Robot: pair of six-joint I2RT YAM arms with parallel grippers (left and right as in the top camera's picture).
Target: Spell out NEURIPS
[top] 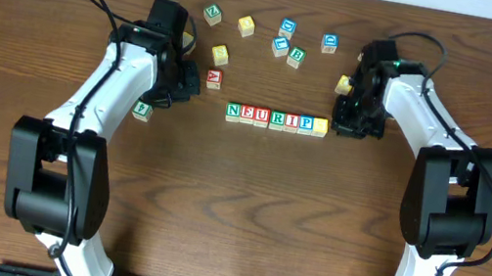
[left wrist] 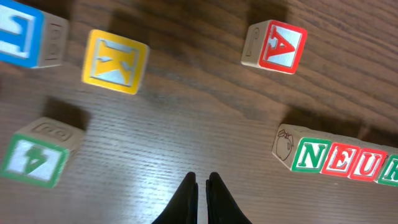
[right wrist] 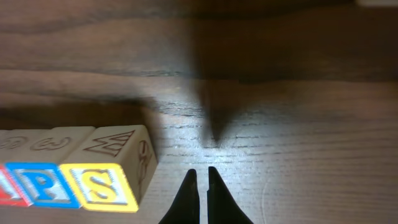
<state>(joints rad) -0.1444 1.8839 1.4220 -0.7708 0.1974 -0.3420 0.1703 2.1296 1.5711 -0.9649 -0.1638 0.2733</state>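
Seven cubes stand side by side in a row reading NEURIPS (top: 277, 119) at the table's middle. The left wrist view catches its start, green N (left wrist: 311, 155) then red E (left wrist: 341, 160). The right wrist view catches its end, blue P (right wrist: 45, 183) and yellow S (right wrist: 99, 185). My left gripper (top: 186, 91) hovers left of the row, shut and empty, its tips (left wrist: 203, 180) over bare wood. My right gripper (top: 345, 124) sits just right of the S cube, shut, holding nothing (right wrist: 201, 174).
Loose cubes lie behind the row: red A (top: 214, 78), two yellow (top: 221, 54), (top: 246, 26), green (top: 212, 14), (top: 296, 55), blue (top: 288, 28), (top: 330, 43). Another green cube (top: 141, 110) lies by the left arm, a yellow one (top: 344, 84) by the right.
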